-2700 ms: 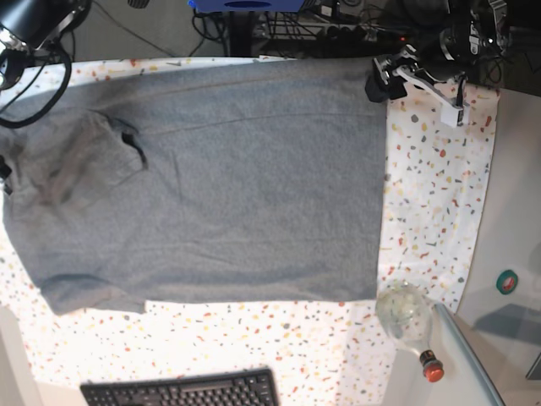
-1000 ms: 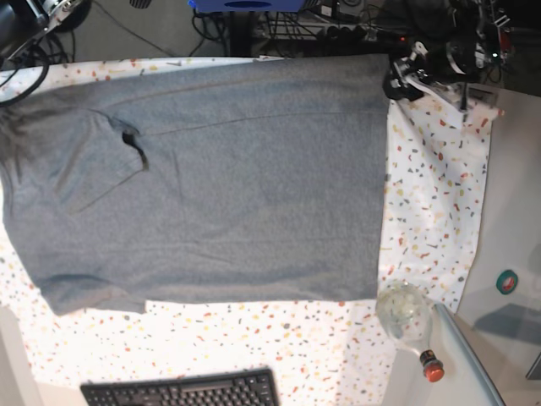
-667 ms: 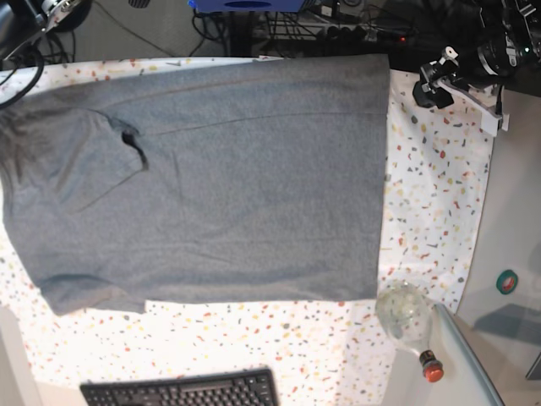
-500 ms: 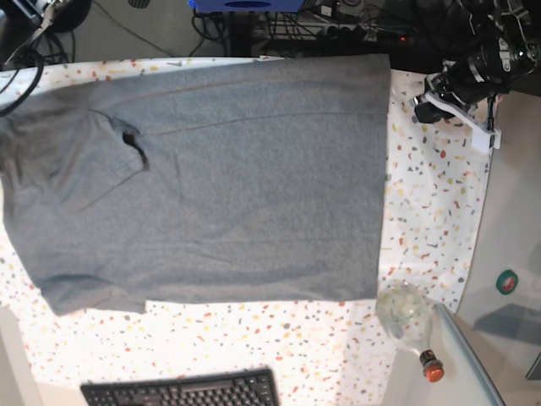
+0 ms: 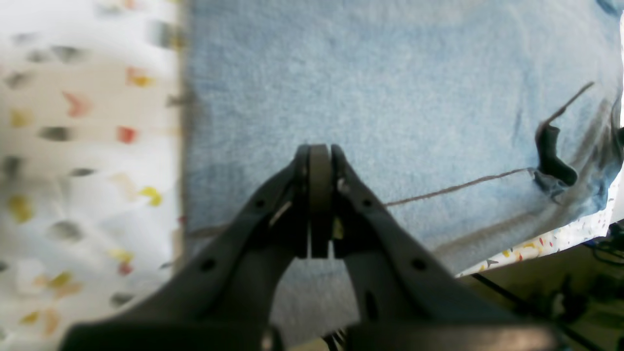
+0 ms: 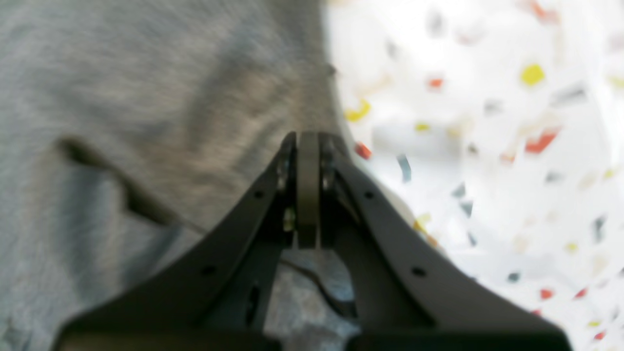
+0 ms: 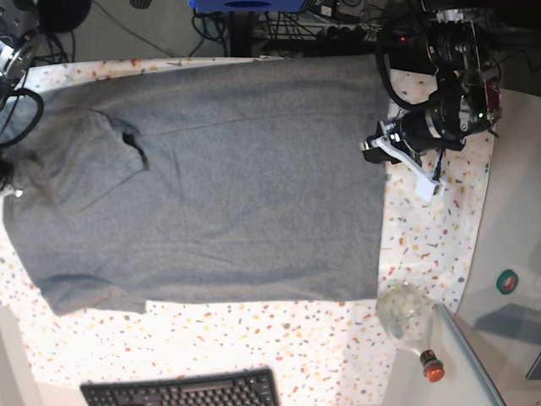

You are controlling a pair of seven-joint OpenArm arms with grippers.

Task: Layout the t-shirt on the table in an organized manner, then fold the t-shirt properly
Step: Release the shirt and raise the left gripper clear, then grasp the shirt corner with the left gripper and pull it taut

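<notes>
Grey t-shirt (image 7: 211, 178) spread flat across the speckled table (image 7: 439, 220), both grippers closed and empty.

Base view: shirt lying wide over the table, hem edge toward the left gripper (image 7: 372, 150), which hangs at that edge; keyboard (image 7: 182, 391) and bottle (image 7: 410, 326) along the near side.
Left wrist: fingers pressed together above the shirt (image 5: 390, 97), close to its straight edge, clamped on nothing.
Right wrist: right gripper (image 6: 308, 146) with fingers together over blurred fabric (image 6: 146, 97) beside the table cloth (image 6: 487, 146).
</notes>
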